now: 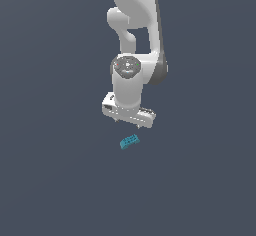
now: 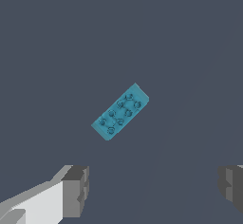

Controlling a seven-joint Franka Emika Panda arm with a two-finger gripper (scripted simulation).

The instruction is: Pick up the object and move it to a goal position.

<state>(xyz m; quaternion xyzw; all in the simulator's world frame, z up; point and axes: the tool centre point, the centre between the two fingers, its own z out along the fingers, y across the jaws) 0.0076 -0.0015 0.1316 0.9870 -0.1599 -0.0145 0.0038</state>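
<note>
The object is a tiny teal-blue oblong block (image 1: 130, 141) with a studded top. It lies flat on the dark grey surface, just below the gripper in the exterior view. In the wrist view the block (image 2: 120, 111) lies at a slant, apart from both fingers. My white gripper (image 1: 127, 124) hangs above the block, pointing down. Its jaws are wide open and empty. In the wrist view the gripper (image 2: 154, 190) shows two grey fingertips (image 2: 76, 191) far apart.
The white arm (image 1: 134, 40) rises above the gripper to the frame's top edge. The surface around is plain dark grey with no other object in view.
</note>
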